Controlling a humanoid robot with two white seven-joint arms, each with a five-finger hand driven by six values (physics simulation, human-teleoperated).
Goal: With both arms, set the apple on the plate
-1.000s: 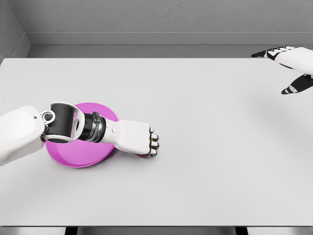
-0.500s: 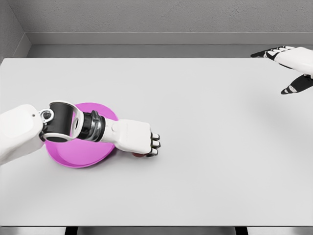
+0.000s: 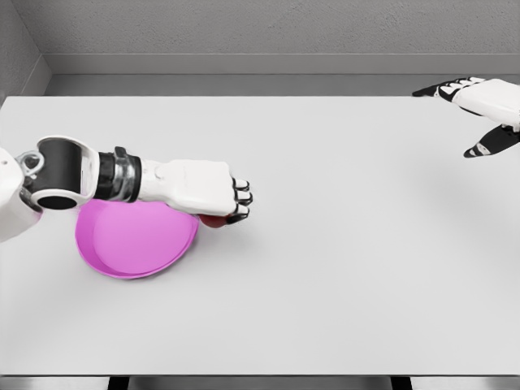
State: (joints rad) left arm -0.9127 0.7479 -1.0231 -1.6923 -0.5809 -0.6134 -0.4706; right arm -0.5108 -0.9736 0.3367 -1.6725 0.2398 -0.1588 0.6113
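- Left hand [image 3: 207, 188]: arm comes in from the left edge and reaches across the far rim of the plate, knuckles up, fingers curled down around the apple [image 3: 214, 220].
- Apple: only a small red sliver shows under the palm and fingertips. It sits at the plate's right rim, past the edge by the look of it; can't tell if it is lifted or touching the table, as the hand hides most of it.
- Plate [image 3: 134, 242]: pink, flat on the table [image 3: 341, 268], near the left side; its dish is bare.
- Right hand [image 3: 479, 101]: far right corner of the table, well apart from the plate, fingers spread and relaxed, holding nothing.
- Table: plain white top, grey wall behind.
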